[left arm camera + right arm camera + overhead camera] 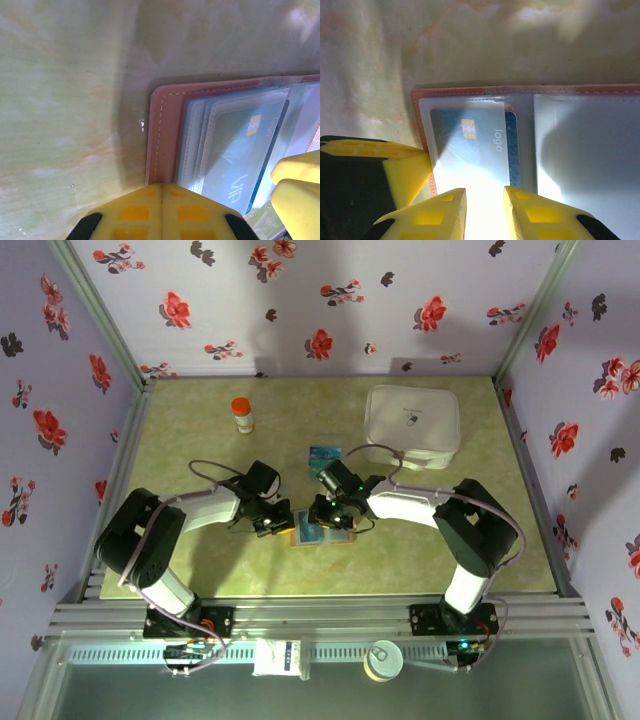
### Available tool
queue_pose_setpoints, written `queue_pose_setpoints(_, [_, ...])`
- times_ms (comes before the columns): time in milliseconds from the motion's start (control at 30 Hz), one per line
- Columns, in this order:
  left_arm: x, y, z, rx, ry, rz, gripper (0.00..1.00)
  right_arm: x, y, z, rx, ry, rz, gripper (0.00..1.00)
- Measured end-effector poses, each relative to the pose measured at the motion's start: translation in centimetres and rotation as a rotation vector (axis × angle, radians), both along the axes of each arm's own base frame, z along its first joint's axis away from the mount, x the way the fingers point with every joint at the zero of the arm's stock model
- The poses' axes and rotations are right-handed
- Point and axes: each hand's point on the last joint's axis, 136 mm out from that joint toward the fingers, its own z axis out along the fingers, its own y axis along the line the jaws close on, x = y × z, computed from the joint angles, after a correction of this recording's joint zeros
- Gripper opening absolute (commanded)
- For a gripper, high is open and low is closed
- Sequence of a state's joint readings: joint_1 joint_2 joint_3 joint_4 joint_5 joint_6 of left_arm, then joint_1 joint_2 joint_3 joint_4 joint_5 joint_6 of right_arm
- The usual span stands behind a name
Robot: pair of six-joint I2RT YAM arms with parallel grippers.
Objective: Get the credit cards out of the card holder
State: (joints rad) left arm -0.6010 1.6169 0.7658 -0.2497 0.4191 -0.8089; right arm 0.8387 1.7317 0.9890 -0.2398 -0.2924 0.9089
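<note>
Right wrist view: right jaws slightly spread, one tip on either side of a glare-washed strip of clear sleeve (485, 170). Nothing is visibly pinched between them.
Left wrist view: left jaws pressed together, tips at the brown rim of the card holder (167, 135), apparently pinning it down.
Nearest card: a blue chip card (470, 145) is still tucked in that sleeve, at 12 o'clock from the right jaws.
Holder's place: open flat on the table (180, 450), at 6 o'clock from the table's middle. The left jaws are at its 9 o'clock edge and the right jaws are over its top.
Done so far: at least two loose cards (323, 458), blue and teal, lie overlapping on the table at 12 o'clock from the holder, near it.
Left to do: at least the chip card must come out. The holder's other half looks empty, though glare makes that uncertain.
Further out: a white box (412, 425) at 1 o'clock from the holder and a bottle (242, 415) at 11 o'clock, both apart from the work.
</note>
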Motion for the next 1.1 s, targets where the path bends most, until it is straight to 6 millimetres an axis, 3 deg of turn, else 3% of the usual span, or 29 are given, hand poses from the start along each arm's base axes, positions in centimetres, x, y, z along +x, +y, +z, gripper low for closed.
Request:
queue_pose_setpoints(800, [0.1, 0.5, 0.0, 0.044, -0.011, -0.022, 0.0, 0.0, -0.9, -1.3, -0.062, -0.006, 0.015, 0.24])
queue_pose_setpoints(1100, [0.5, 1.0, 0.1, 0.082, -0.026, -0.026, 0.0, 0.6, -1.2, 1.6, -0.042, -0.08, 0.006, 0.25])
